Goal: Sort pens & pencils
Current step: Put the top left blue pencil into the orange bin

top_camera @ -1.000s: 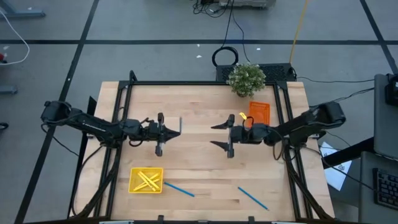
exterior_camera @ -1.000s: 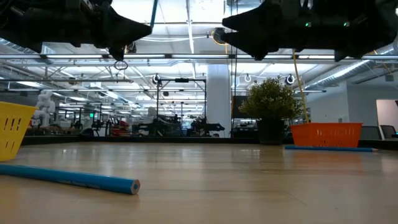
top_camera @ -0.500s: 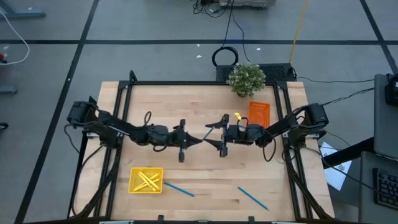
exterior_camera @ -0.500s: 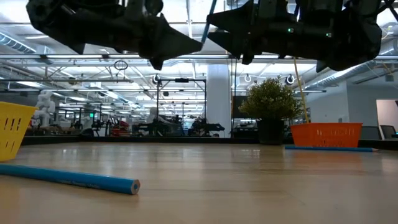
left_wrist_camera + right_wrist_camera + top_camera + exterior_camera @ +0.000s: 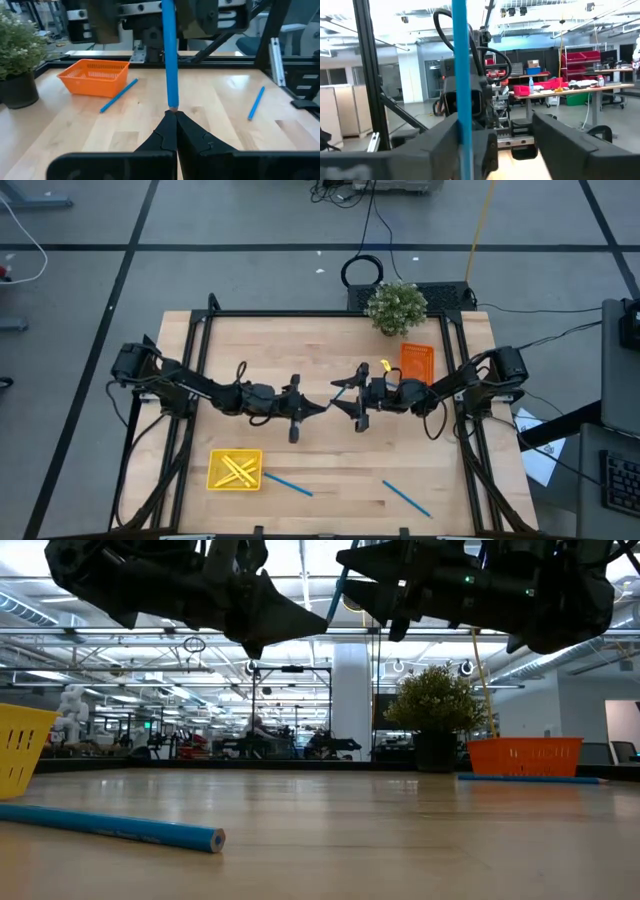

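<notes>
Two arms are meeting above the middle of the desk (image 5: pixel 330 470), their tips almost touching. The left gripper (image 5: pixel 172 116) is pinching one end of a blue pencil (image 5: pixel 170 55) between tightly closed fingers (image 5: pixel 192 137), and the pencil is standing up from them toward the other arm. The right gripper (image 5: pixel 495 130) is facing it with its fingers (image 5: pixel 565 137) spread apart on either side of the same pencil, which is running close along one finger; whether they are touching it cannot be told. Both grippers are hanging well above the wood in the low view. A yellow tray (image 5: pixel 235 470) is sitting near the front left of the desk with yellow pencils (image 5: pixel 238 471) lying crossed inside it. An orange tray (image 5: pixel 417 360) is sitting at the back right beside a potted plant (image 5: pixel 396 307). Three more blue pencils are lying flat on the desk, one (image 5: pixel 289 483) just beside the yellow tray, one (image 5: pixel 406 498) further right and one beside the orange tray.
</notes>
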You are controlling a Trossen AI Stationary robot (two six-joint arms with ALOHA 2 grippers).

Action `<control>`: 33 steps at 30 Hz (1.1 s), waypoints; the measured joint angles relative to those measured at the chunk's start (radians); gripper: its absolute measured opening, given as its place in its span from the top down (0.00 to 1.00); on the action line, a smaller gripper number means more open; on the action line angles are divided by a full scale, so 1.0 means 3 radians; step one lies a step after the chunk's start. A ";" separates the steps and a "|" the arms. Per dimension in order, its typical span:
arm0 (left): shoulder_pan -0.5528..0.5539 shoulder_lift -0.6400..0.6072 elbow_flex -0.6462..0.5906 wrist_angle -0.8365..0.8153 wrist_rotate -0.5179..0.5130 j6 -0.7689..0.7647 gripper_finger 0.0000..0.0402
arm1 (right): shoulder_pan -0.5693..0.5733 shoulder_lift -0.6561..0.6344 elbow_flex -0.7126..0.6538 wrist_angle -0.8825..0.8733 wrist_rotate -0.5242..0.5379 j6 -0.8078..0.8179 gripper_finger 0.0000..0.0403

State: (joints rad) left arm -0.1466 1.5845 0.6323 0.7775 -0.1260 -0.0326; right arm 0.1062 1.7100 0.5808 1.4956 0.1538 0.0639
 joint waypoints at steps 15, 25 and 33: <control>0.0058 -0.0453 -0.0001 -0.0768 -0.0007 -0.0139 0.79 | 0.0005 -0.0205 -0.0030 -0.0470 0.0030 -0.0017 0.97; -0.0002 -0.1853 -0.0314 -0.1553 -0.0135 0.0008 0.57 | 0.0348 -0.1583 -0.0029 -0.3046 0.1209 -0.0580 0.97; 0.0004 -0.2409 -0.1053 -0.0623 -0.0224 0.0076 0.57 | 0.0565 -0.1999 -0.0028 -0.3952 0.2304 -0.0654 0.97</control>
State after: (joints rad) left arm -0.1455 0.8618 0.3165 0.5907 -0.1932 -0.0096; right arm 0.2756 1.1104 0.5724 0.3099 0.8451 -0.1322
